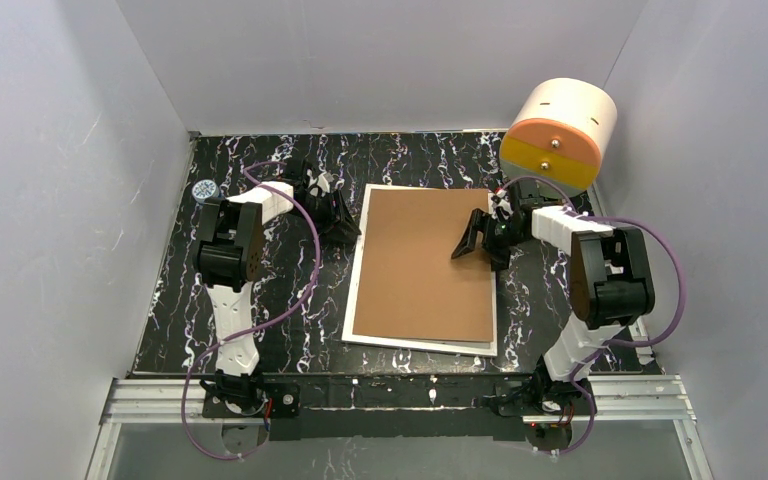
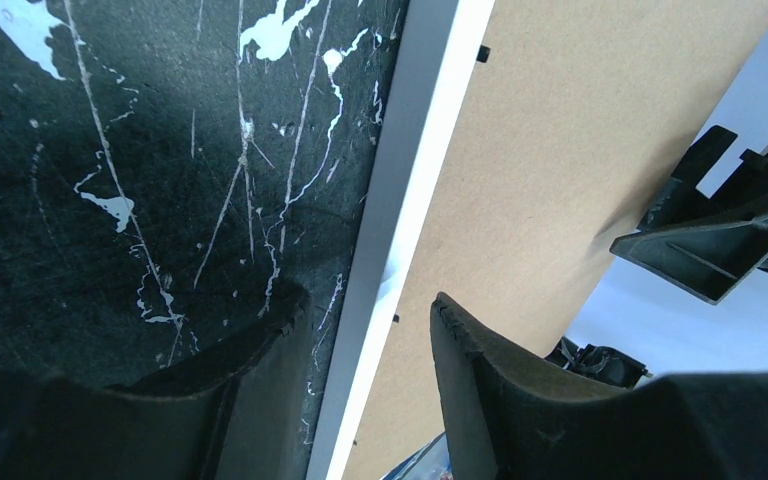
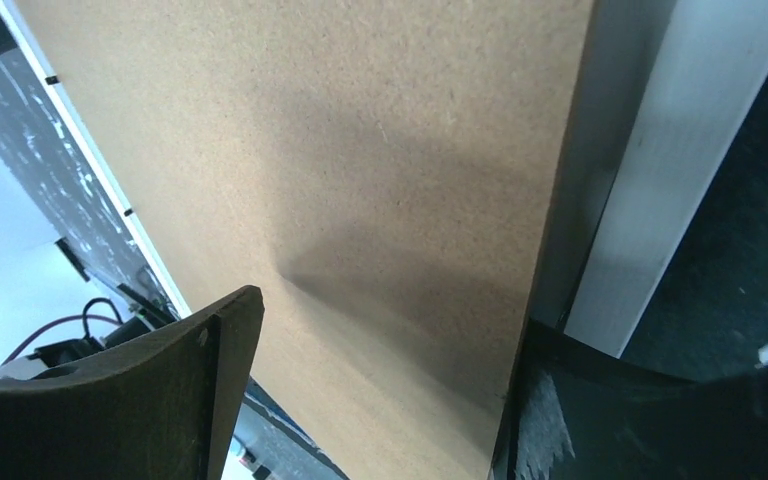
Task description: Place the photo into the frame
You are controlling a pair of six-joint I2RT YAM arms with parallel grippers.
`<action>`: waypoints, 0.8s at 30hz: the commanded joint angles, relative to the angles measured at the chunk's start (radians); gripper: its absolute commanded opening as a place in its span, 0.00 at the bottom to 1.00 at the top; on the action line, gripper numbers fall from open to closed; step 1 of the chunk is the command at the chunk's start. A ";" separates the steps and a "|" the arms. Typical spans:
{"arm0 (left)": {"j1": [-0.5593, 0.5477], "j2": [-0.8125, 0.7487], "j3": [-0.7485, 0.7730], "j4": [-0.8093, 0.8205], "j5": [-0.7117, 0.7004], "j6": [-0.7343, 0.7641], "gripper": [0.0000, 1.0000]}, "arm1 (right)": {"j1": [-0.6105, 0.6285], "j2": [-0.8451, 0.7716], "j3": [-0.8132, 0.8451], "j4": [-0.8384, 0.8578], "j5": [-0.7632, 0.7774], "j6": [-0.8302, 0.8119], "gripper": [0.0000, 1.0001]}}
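1. Right gripper (image 1: 482, 248) hangs wide-jawed at the right edge of the frame (image 1: 422, 270), which lies flat, brown back up, stretching away to its left;
2. drum (image 1: 560, 130) just behind this gripper; marbled table (image 1: 525, 300) shows on its near side;
3. left gripper (image 1: 345, 225), jaws part-open, straddles the white left rim; more table on its outer side.

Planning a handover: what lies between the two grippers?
The frame, lying back up, its brown backing board spanning from left gripper to right gripper, clear in the top view.
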 commanded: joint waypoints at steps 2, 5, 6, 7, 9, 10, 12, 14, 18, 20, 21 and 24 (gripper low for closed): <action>-0.011 0.011 0.002 -0.040 -0.073 0.033 0.46 | -0.006 -0.042 0.022 -0.120 0.138 -0.025 0.83; -0.011 0.010 0.002 -0.041 -0.074 0.036 0.46 | -0.005 -0.034 0.030 -0.151 0.165 -0.020 0.79; -0.011 0.010 0.002 -0.041 -0.074 0.036 0.46 | -0.006 -0.032 0.034 -0.163 0.170 -0.017 0.78; -0.010 0.009 0.001 -0.042 -0.074 0.035 0.46 | -0.005 -0.035 0.039 -0.174 0.167 -0.014 0.79; -0.011 0.009 0.001 -0.044 -0.073 0.038 0.46 | -0.007 -0.043 0.053 -0.201 0.156 0.005 0.81; -0.011 0.008 0.001 -0.046 -0.074 0.040 0.46 | -0.007 -0.046 0.064 -0.217 0.144 0.020 0.82; -0.011 0.006 -0.001 -0.047 -0.073 0.041 0.46 | -0.008 -0.055 0.089 -0.248 0.130 0.052 0.83; -0.011 0.005 -0.001 -0.047 -0.074 0.042 0.46 | -0.008 -0.063 0.112 -0.275 0.134 0.079 0.84; -0.011 0.005 -0.001 -0.048 -0.073 0.042 0.46 | -0.009 -0.075 0.153 -0.327 0.180 0.102 0.86; -0.011 0.006 0.000 -0.047 -0.074 0.042 0.46 | -0.012 -0.079 0.152 -0.335 0.211 0.104 0.85; -0.011 0.007 -0.001 -0.047 -0.075 0.042 0.47 | -0.013 -0.079 0.148 -0.332 0.219 0.104 0.85; -0.011 0.009 -0.001 -0.046 -0.072 0.042 0.47 | -0.014 -0.072 0.130 -0.318 0.224 0.106 0.80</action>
